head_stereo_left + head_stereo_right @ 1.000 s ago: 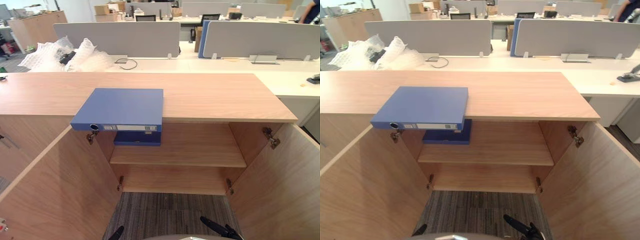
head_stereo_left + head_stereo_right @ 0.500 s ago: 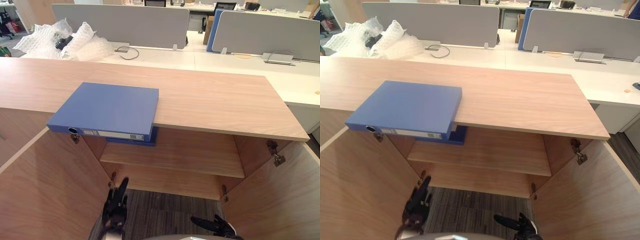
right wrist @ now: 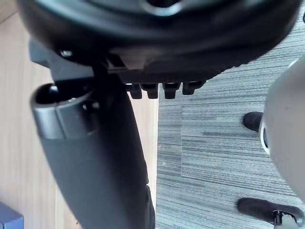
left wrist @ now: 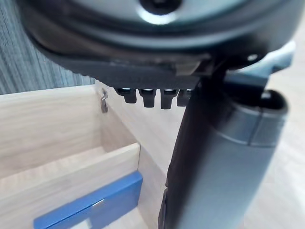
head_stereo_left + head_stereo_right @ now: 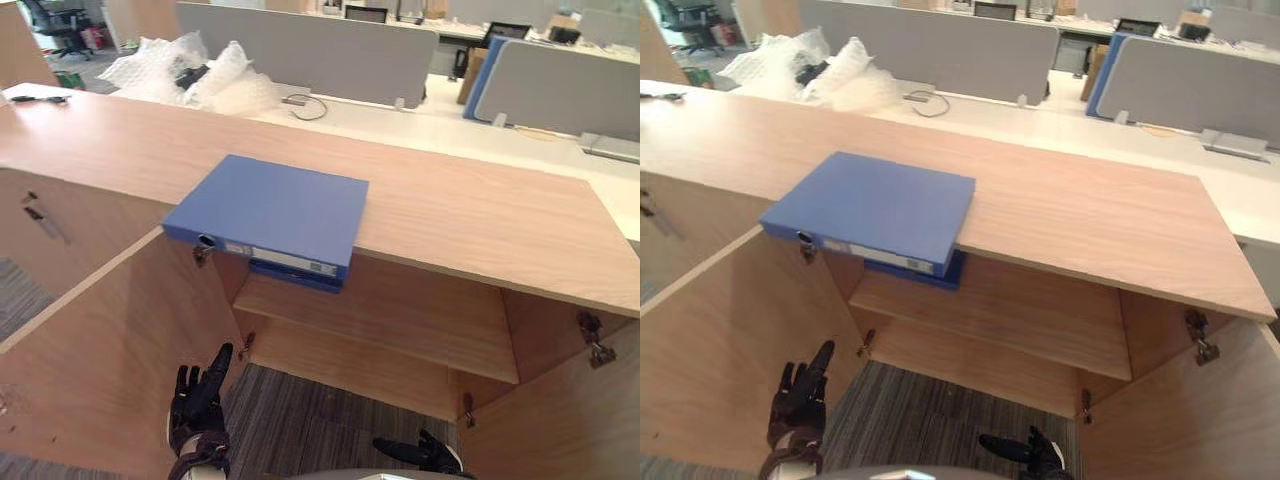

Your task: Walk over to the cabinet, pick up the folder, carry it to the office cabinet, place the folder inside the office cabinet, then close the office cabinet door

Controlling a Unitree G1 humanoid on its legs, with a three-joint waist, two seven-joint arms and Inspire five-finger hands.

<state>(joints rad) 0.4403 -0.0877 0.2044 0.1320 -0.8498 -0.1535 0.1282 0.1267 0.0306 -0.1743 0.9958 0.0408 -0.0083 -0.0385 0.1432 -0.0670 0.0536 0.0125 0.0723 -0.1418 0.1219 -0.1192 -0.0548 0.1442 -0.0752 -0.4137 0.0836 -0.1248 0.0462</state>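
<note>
Overhanging the cabinet (image 5: 480,215), folder (image 5: 270,205) untouched; left robot hand (image 5: 198,405) and right robot hand (image 5: 428,456) hang straight-fingered.

The left hand (image 5: 198,402) is black with slim fingers and a grey wrist cuff (image 5: 203,460); the right hand (image 5: 430,458) is black, its thumb (image 3: 100,167) thick and dark grey.

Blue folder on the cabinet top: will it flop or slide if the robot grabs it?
Probably stiff: the blue folder looks thick and square-edged, like a hard binder. It may slide easily on the smooth cabinet top. Its front hangs over the edge, so a pull toward the robot could tip it off.
</note>
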